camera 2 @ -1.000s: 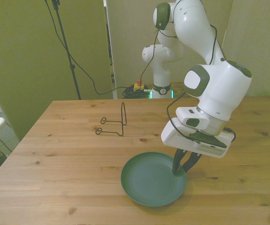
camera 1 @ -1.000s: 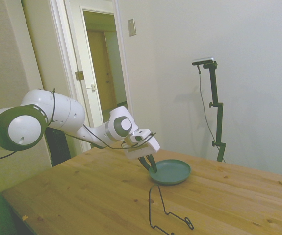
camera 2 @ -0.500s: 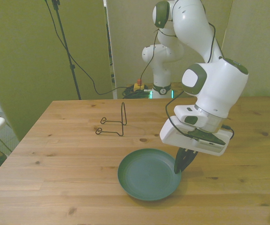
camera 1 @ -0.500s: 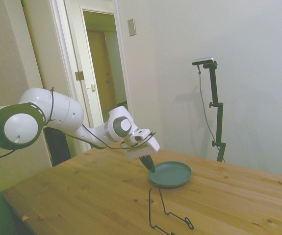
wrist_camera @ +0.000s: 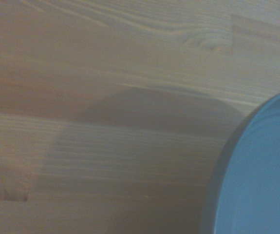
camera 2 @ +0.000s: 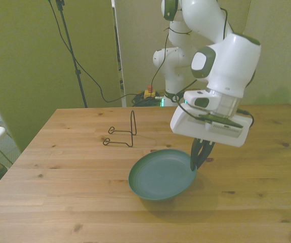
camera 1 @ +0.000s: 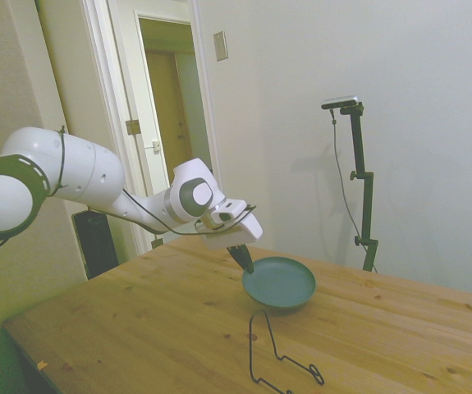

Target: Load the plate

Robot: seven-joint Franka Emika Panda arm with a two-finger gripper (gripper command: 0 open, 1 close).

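The round teal-green plate point(camera 2: 160, 174) point(camera 1: 279, 282) hangs tilted a little above the wooden table, casting a shadow below it. My gripper point(camera 2: 198, 160) point(camera 1: 245, 263) is shut on the plate's rim, at the side toward the front view's right. In the wrist view a blurred arc of the plate point(wrist_camera: 256, 180) shows over the table boards.
A thin black wire stand point(camera 2: 124, 133) point(camera 1: 278, 355) sits on the table, beyond the plate toward the front view's left. The wooden table point(camera 2: 59, 202) stretches around the plate. A doorway point(camera 1: 174, 107) and wall lie behind the arm in the side view.
The gripper has risen with the plate in it, so the plate has left the table and now hangs tilted. Over the last second the fingers shut on its rim.
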